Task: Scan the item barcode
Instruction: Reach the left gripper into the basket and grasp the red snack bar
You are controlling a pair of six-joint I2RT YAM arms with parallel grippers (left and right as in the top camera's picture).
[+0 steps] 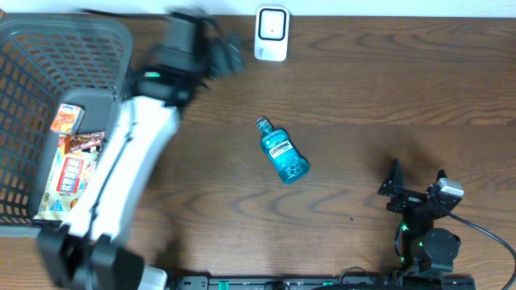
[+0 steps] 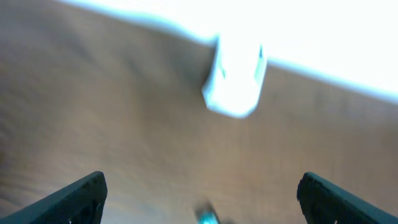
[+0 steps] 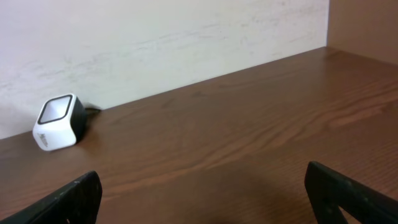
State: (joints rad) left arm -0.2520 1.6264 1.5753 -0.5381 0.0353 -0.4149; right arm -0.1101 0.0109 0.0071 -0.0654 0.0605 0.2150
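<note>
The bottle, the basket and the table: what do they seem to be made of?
Bottle: probably clear plastic, glossy, since blue liquid shows through it. Basket: likely moulded plastic, matte dark grey, with an open grid wall. Table: wood or wood-look laminate, brown with visible grain; which one cannot be told.

Bottle [image 1: 284, 155]: you are seeing teal-blue with a white label and dark lettering, at frame centre.
Scanner [image 1: 272, 34]: you are looking at white with a black side, top centre.
Basket [image 1: 32, 97]: dark grey grid mesh is filling your upper left.
Packets [image 1: 68, 165]: orange, red and white print is showing.
Table [image 1: 387, 89]: dark brown wood grain is running across.
Left arm [image 1: 129, 161]: you are seeing white casing with black joints.
</note>
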